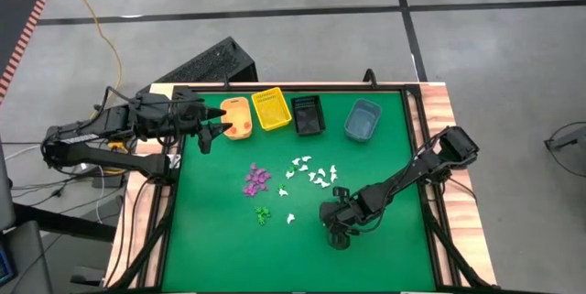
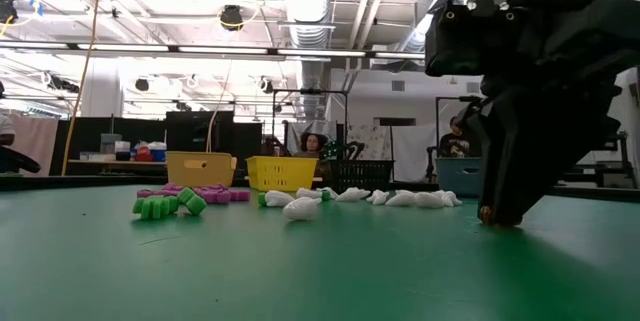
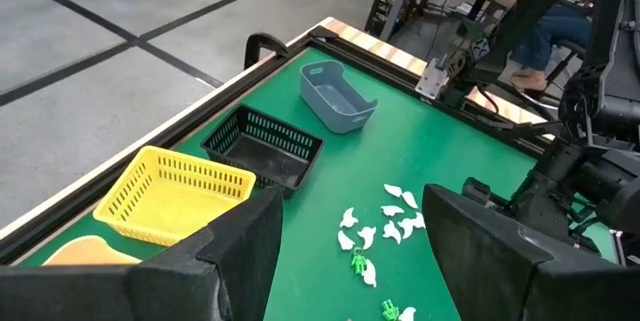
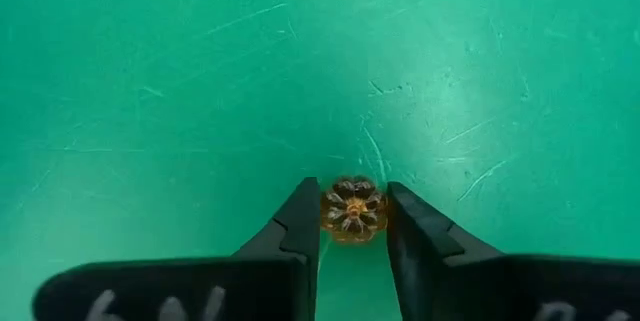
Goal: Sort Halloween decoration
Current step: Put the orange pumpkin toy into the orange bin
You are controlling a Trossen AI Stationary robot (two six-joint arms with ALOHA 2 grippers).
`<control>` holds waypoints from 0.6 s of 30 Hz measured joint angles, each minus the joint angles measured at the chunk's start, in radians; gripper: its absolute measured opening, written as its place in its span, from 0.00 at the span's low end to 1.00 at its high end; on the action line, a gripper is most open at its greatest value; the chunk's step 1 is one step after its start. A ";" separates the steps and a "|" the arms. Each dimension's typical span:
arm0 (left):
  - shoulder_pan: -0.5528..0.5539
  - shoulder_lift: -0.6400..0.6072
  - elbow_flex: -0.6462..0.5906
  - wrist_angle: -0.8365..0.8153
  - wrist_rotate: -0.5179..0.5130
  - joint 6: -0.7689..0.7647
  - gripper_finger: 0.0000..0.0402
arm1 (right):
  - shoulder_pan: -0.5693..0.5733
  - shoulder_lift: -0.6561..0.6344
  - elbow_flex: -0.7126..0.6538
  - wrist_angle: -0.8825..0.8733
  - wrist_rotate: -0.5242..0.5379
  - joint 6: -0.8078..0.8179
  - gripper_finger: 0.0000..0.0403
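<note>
Broadly, table: green mat inside a wooden rim, giving the arms a flat sorting ground.
Left arm: parked at the far-left edge near the bins, left gripper with its fingers apart and empty, seemingly waiting its turn.
Right arm: bent down over the near-right part of the mat, right gripper tips at the surface so it can pinch a small piece.
Bins: orange bin, yellow basket, black basket and blue-grey bin in a row along the far edge, likely one per colour.
White trinkets: loose cluster mid-table, unsorted.
Purple trinkets: small heap just left of the white ones.
Green trinkets: few, nearer the front.
Orange pumpkin trinket: on the mat between the right fingers, which press both its sides; apart from the clusters, probably bound for the orange bin.
</note>
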 joint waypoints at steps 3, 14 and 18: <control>0.000 0.000 0.000 0.001 0.000 0.000 0.58 | -0.010 0.002 0.032 -0.059 -0.007 -0.012 0.18; 0.000 -0.006 0.000 0.008 0.027 0.016 0.58 | -0.087 0.004 0.104 -0.162 -0.023 -0.146 0.17; 0.000 -0.023 0.000 0.010 0.027 0.017 0.58 | -0.146 -0.002 0.129 -0.177 -0.022 -0.246 0.17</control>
